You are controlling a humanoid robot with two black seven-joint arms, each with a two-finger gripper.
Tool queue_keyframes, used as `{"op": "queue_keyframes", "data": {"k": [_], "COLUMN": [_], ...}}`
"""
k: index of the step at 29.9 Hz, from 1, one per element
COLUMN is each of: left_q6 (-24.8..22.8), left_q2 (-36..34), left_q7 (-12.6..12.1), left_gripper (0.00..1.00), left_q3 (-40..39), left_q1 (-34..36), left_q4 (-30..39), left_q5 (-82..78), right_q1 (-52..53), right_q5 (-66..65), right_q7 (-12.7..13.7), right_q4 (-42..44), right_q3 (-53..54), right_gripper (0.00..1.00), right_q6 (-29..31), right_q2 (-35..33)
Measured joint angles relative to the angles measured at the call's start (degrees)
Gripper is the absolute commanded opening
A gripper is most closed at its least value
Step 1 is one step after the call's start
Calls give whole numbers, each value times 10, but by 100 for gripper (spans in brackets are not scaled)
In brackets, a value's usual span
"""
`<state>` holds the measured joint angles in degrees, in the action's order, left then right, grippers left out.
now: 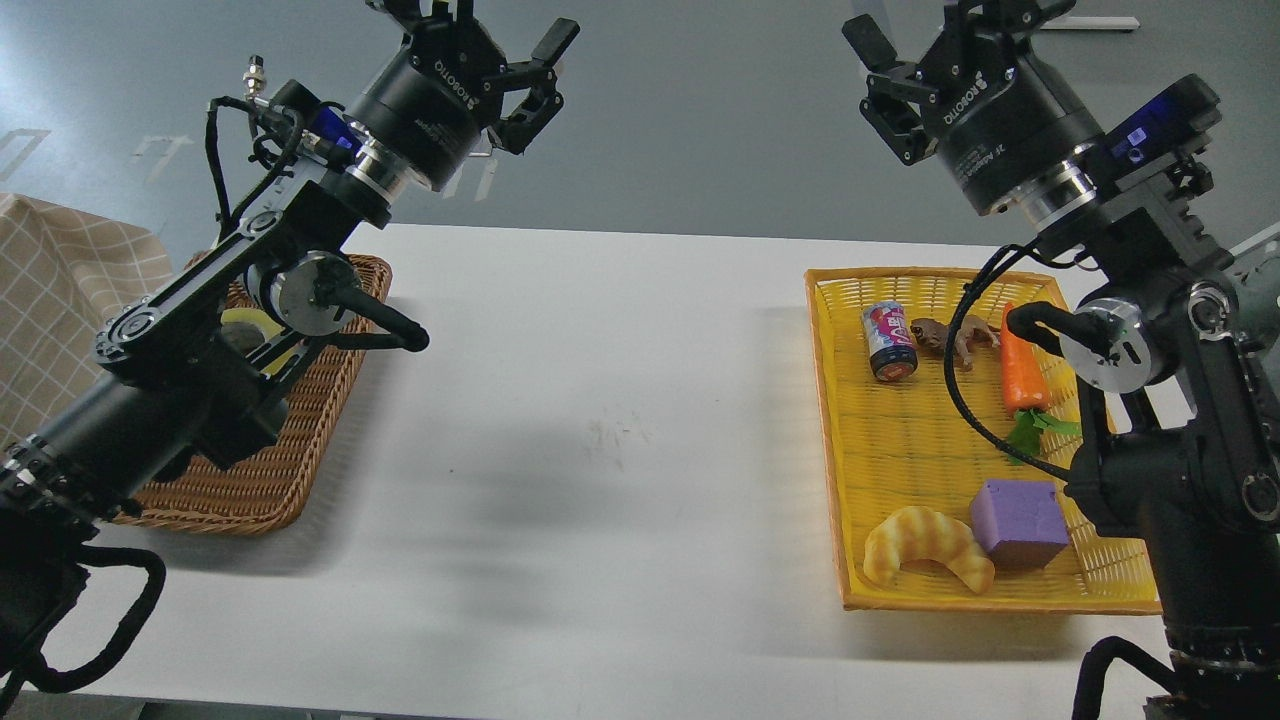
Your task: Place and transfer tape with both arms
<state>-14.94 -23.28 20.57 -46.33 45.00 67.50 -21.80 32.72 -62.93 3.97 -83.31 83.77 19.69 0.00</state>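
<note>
Both grippers hanging empty, the tape lying under the left arm.

The left gripper (500, 45) is holding its jaws spread on nothing, raised at about eleven o'clock in the view; the right gripper (905, 45) is doing the same at one o'clock. The tape (243, 328) is showing only as a yellow sliver in the brown wicker basket (255, 480) at nine o'clock, mostly hidden behind the left arm, so its axis cannot be told. The left arm is nearer; the yellow tray (900, 480) is sitting well apart.
</note>
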Motion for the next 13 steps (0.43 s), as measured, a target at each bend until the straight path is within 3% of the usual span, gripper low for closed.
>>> {"op": "queue_keyframes", "data": {"k": [13], "left_q6": [-1], "left_q2": [-3], "left_q7": [1], "left_gripper": [98], "left_q3": [-2], "left_q1": [1], "left_q4": [0], "left_q5": [-1], "right_q1": [-2], "right_q5": [1], "right_q7": [-1], "right_q4": [-9], "right_q3": [0], "right_gripper": [100], "right_q6": [1], "right_q2": [0]}}
